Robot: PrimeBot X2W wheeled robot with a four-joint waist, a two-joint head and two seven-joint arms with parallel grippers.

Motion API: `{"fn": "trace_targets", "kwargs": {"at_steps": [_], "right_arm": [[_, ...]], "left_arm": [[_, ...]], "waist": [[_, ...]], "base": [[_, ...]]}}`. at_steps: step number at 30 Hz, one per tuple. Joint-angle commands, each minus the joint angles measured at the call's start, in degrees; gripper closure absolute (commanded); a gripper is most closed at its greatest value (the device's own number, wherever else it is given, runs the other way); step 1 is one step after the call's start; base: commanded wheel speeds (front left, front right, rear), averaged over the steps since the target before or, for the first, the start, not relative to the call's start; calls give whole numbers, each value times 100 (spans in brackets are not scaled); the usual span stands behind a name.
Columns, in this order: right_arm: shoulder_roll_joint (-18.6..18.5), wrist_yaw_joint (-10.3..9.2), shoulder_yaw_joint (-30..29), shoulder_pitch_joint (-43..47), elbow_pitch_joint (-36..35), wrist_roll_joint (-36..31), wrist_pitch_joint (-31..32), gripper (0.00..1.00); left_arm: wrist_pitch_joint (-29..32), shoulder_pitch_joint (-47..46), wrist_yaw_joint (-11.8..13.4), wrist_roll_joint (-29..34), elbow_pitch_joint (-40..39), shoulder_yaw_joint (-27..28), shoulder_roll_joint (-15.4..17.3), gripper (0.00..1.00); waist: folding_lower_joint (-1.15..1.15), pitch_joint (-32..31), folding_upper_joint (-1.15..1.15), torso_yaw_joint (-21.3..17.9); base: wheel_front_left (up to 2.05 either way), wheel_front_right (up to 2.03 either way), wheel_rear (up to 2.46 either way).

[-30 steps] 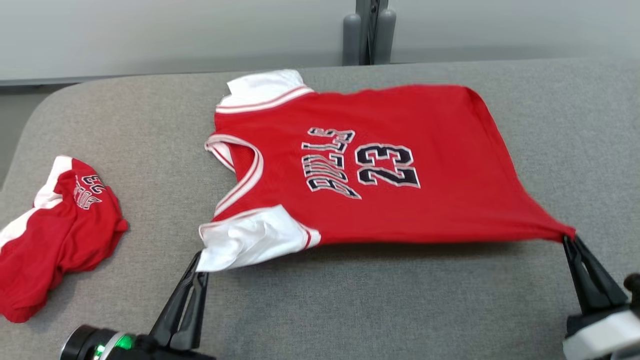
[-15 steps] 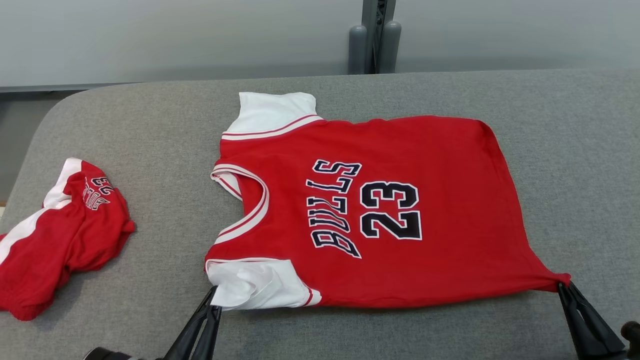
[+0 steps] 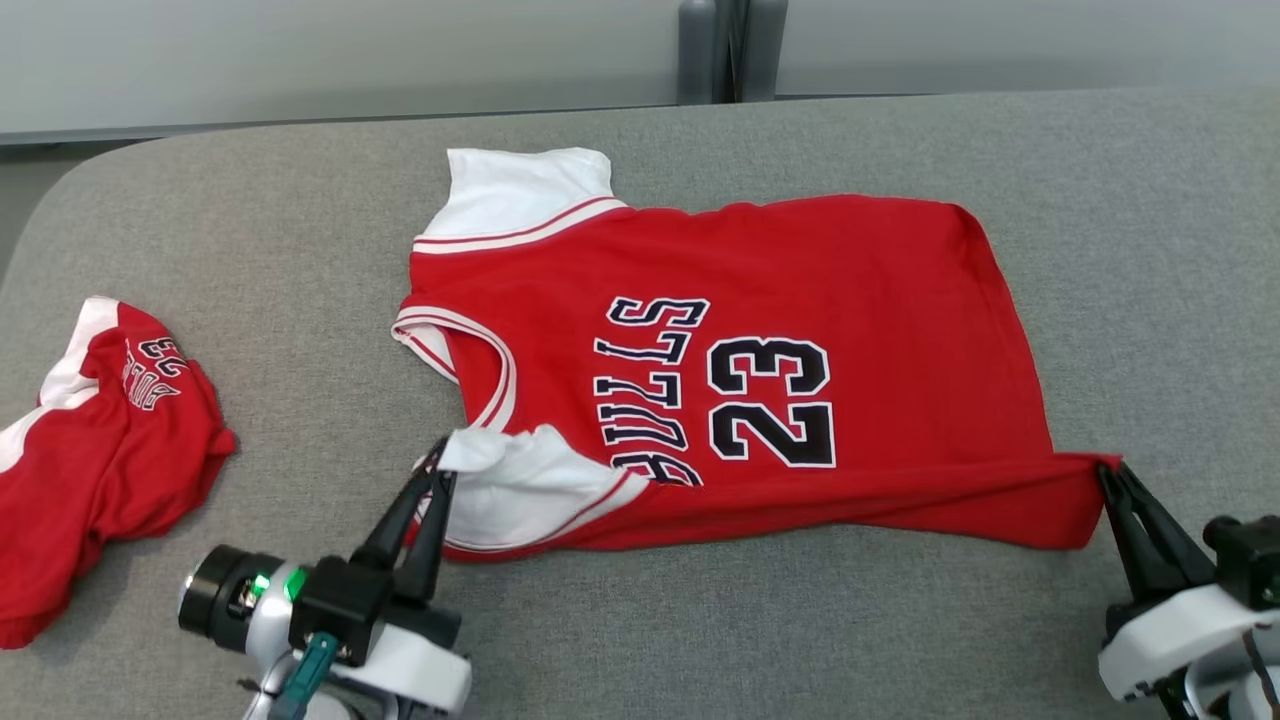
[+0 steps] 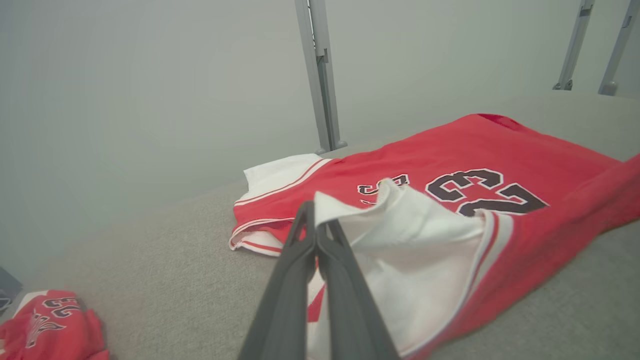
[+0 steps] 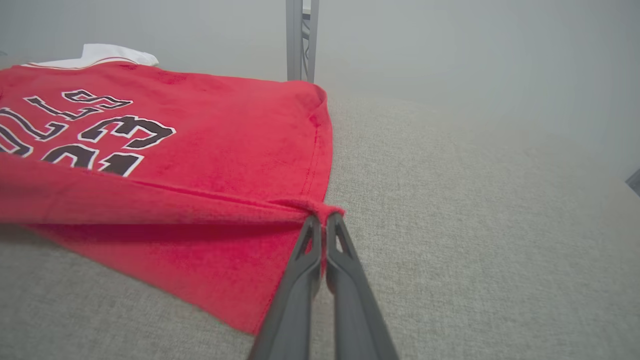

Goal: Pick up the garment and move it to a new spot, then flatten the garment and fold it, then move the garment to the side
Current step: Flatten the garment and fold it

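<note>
Folding the jersey (image 3: 760,330) in the worktop's (image 3: 250,230) middle, we pinch its near sleeve with our left gripper (image 3: 440,468) and its hem corner with our right gripper (image 3: 1105,472); we should lift both across evenly.

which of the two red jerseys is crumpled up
The small jersey at the far left; the large jersey in the middle is spread out, its near edge lifted.

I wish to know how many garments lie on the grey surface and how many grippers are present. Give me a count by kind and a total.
Red jerseys: 2 (spread jersey, crumpled jersey)
Grippers: 2 (left gripper, right gripper, each shut on the spread jersey)
Total: 4
</note>
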Motion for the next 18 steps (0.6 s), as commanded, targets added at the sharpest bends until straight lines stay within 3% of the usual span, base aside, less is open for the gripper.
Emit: {"fn": "trace_targets", "kwargs": {"at_steps": [1,11,18], "right_arm": [[22,-4,-1,-151,84,-45,-30,100],[142,-3,352,-1030,472,-157,-34,100],[224,-3,554,-1488,923,-184,-34,100]], "left_arm": [[-32,-204,59,78,113,29,6,100],[-51,-1292,446,415,1144,-6,-13,100],[-48,-1733,424,325,1906,-42,1,100]], "waist": [[0,47,0,-20],[0,306,0,-130],[0,416,0,-196]], "base": [[0,0,0],[0,0,0],[0,0,0]]}}
